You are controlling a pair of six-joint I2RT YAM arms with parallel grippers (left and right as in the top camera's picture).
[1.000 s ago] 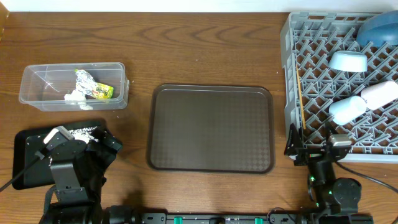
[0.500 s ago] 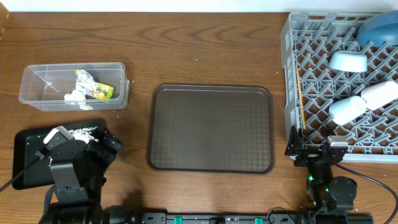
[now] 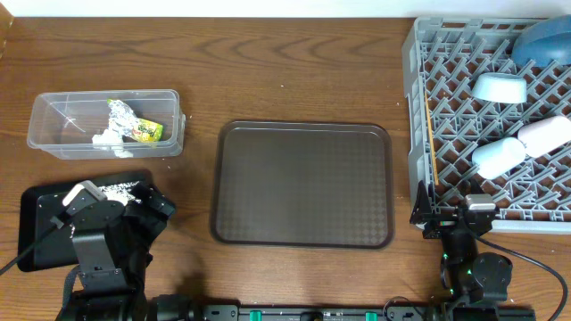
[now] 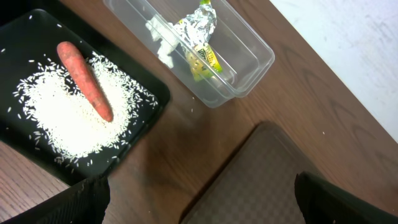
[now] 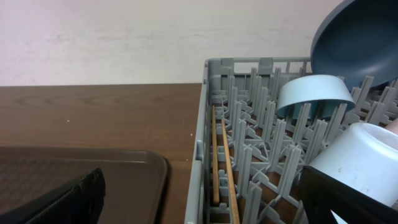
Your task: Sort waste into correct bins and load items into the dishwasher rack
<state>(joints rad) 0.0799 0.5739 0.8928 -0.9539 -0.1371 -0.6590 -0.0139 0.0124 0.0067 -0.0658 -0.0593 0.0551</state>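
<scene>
The grey dishwasher rack [image 3: 419, 107] [image 5: 205, 124] holds a dark-blue bowl [image 3: 544, 40] [image 5: 360, 37], a light-blue bowl [image 3: 500, 87] [image 5: 311, 93], two white cups [image 3: 500, 156] [image 3: 546, 134] and wooden chopsticks [image 3: 430, 143] [image 5: 227, 168]. In the clear tub [image 3: 53, 120] [image 4: 249, 68] lie foil [image 4: 199, 22], a snack packet [image 4: 205, 59] and tissue [image 4: 158, 34]. A carrot [image 4: 84, 87] rests on rice [image 4: 68, 118] in the black tray [image 3: 40, 227] [image 4: 155, 99]. My left gripper [image 3: 111, 203] [image 4: 199, 205] hangs open over that tray's right end. By the rack's front-left corner my right gripper [image 3: 451, 214] [image 5: 205, 205] is open and holds nothing.
A brown serving tray [image 3: 303, 183] [image 4: 273, 180] lies in the middle of the wooden table, between the two arms. A pale wall runs behind the rack in the right wrist view.
The right arm has drawn back slightly toward the table's front edge. The left arm and all objects are where they were.
</scene>
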